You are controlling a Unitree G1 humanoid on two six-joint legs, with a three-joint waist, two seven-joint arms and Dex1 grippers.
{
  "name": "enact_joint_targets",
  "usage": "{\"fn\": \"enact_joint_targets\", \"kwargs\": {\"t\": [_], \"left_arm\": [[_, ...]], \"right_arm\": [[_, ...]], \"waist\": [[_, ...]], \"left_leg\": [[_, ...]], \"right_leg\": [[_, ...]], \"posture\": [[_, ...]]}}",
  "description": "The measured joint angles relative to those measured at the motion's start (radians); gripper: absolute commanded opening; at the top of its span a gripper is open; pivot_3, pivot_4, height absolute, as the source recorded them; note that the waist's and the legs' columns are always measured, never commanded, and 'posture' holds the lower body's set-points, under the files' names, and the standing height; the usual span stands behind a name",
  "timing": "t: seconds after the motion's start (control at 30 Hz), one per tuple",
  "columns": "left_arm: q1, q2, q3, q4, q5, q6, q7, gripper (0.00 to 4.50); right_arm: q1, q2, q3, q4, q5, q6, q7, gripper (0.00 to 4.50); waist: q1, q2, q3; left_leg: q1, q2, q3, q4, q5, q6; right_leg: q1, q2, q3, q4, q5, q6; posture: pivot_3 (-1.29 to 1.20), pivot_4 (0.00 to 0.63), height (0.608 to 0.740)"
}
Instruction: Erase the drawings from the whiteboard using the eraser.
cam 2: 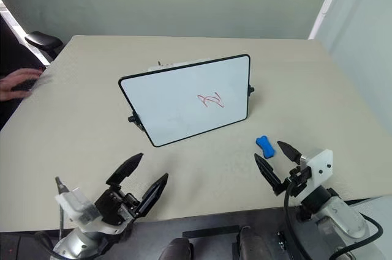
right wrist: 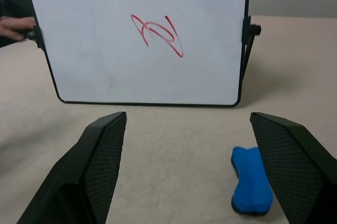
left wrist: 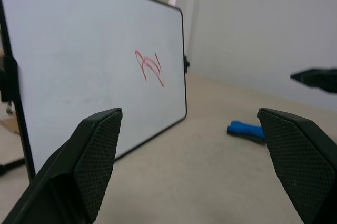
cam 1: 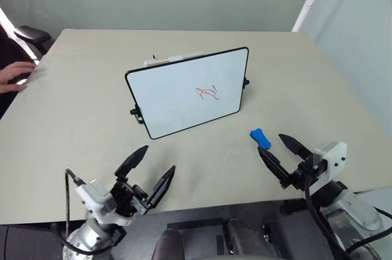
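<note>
While the red drawings [cam 1: 208,93] are not wiped off the whiteboard [cam 1: 171,98] yet, the blue eraser [cam 1: 260,138] lies on the table [cam 1: 73,107] just by the partly open, empty right gripper [cam 1: 283,150], and the left gripper [cam 1: 149,171] is wide open.

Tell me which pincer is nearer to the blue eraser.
Right. The right pincer hovers open just beside the blue eraser; the left pincer is far across the table, also open.

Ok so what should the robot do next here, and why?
Probably lower the right pincer onto the eraser and close on it. The eraser lies loose on the table just beyond that open pincer, and the drawings are unerased on the whiteboard.
</note>
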State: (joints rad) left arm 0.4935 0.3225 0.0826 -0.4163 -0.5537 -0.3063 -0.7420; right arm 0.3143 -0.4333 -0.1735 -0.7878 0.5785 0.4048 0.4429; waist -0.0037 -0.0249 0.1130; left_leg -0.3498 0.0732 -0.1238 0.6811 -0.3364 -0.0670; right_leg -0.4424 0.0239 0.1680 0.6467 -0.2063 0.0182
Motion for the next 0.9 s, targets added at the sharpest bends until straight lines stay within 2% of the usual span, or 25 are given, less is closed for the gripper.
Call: {"fn": "enact_joint_targets", "kwargs": {"t": [0.17,0.4,0.67,0.77,0.9], "left_arm": [[-0.022,-0.032,-0.039,0.082,0.051,-0.015,-0.009,4.50],[-0.022,-0.034,-0.041,0.092,0.059,-0.035,-0.021,4.50],[-0.015,-0.034,-0.045,0.090,0.049,-0.037,-0.023,4.50],[-0.017,-0.028,-0.030,0.091,0.033,-0.036,-0.023,4.50],[-0.025,-0.025,-0.009,0.100,0.023,-0.035,-0.024,4.50]], "right_arm": [[-0.002,-0.002,-0.004,-0.005,0.011,0.013,-0.004,3.96],[-0.016,-0.005,-0.027,-0.012,0.058,0.086,-0.061,3.96],[-0.212,-0.098,-0.038,0.075,0.127,0.274,-0.107,3.96],[-0.284,-0.150,-0.001,0.165,0.123,0.337,-0.085,4.48],[-0.353,-0.181,0.060,0.282,0.098,0.388,-0.047,4.48]], "waist": [[0.000,-0.001,0.000],[0.000,-0.001,0.000],[-0.002,-0.001,-0.001],[-0.001,-0.001,-0.001],[0.002,-0.001,-0.001]], "left_leg": [[0.000,0.000,0.000,0.000,0.000,0.000],[0.000,0.000,0.000,0.000,-0.001,0.001],[0.000,-0.001,0.000,0.001,0.000,0.001],[0.000,-0.001,0.000,0.000,0.000,0.001],[0.000,-0.001,0.000,0.000,-0.001,0.001]], "right_leg": [[0.000,0.000,0.000,0.000,0.000,0.001],[0.001,0.000,0.000,0.000,-0.001,0.001],[0.001,0.000,0.000,0.000,-0.001,0.001],[0.001,0.000,0.000,0.000,-0.001,0.001],[0.001,0.000,0.000,0.000,-0.002,0.003]], "posture": [[0.00,0.150,0.740],[0.00,0.150,0.740],[0.00,0.150,0.740],[0.00,0.150,0.740],[0.00,0.150,0.740]]}}
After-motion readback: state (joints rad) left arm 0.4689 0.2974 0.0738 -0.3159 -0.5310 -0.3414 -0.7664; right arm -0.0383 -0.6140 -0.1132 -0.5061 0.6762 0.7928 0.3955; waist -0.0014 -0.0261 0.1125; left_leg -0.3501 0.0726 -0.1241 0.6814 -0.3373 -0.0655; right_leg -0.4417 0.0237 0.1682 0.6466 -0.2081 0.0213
